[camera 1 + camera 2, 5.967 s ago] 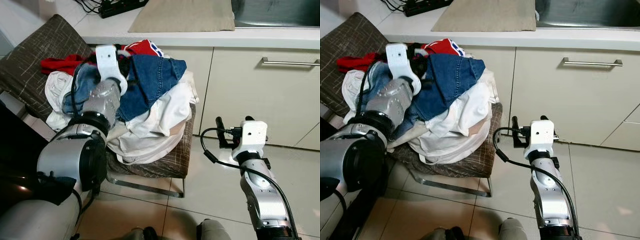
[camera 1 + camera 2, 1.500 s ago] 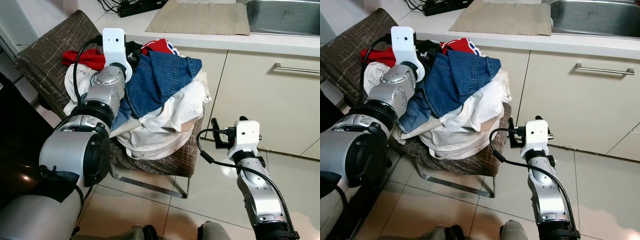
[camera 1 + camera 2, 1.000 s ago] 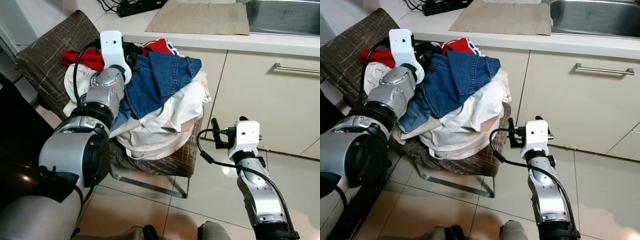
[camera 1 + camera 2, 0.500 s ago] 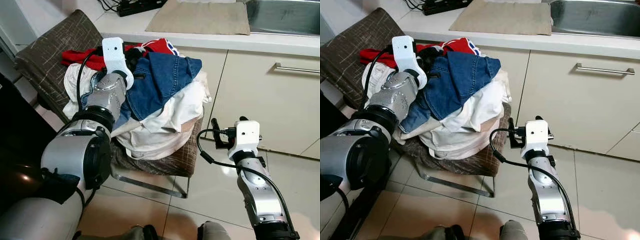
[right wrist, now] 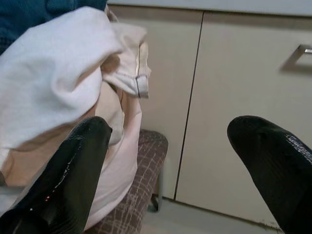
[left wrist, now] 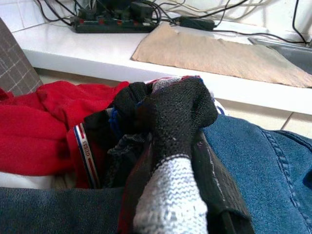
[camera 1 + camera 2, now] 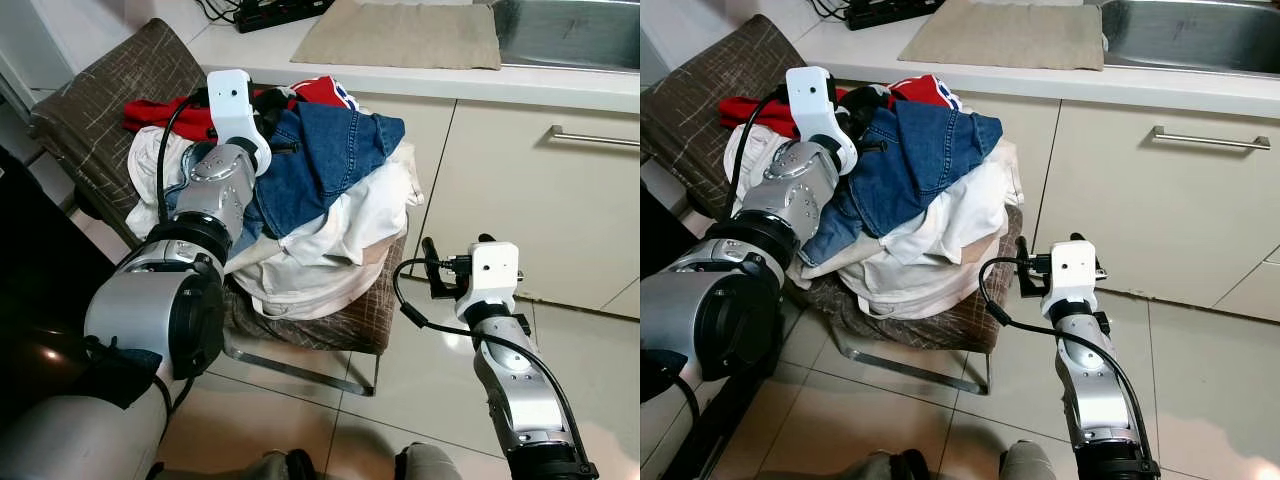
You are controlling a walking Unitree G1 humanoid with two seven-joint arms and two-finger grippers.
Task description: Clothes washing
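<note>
- Laundry first: mixed heap of clothes (image 7: pixel 320 215) piled on brown woven-fabric chair (image 7: pixel 110 85), our landmark; chair stands against cream cabinet front (image 7: pixel 1160 200) under white counter (image 7: pixel 430 85).
- Chair acts as the container. Blue denim garment (image 7: pixel 325 155) lies on top, white and cream shirts (image 7: pixel 340 235) spill under it over seat's front edge, crumpled red garment (image 6: pixel 39 122) sits toward chair back.
- We have left gripper (image 6: pixel 170 126) up at top of pile, between red garment and denim, black fingers (image 6: pixel 180 105) closed tight on a small dark bundle of fabric (image 6: pixel 129 100) with a striped waistband beside it. Exactly which item it is, can't tell.
- Prob. held high at the crest because top pieces come free w/o dragging the whole heap off the seat.
- Right gripper (image 5: pixel 170 161) hangs low by chair's front corner, just off the overhanging white shirts, fingers (image 5: pixel 73 165) spread wide, holding nothing. We judge it's waiting to catch or support what slides.
- On counter behind chair: beige cloth mat (image 7: pixel 400 35), black power strip w/ cables (image 6: pixel 114 22), steel sink (image 7: pixel 1180 25).
- We see no washer or basket here, so task looks early: picking stage.
- Risk: denim may slide when the bundle lifts.
</note>
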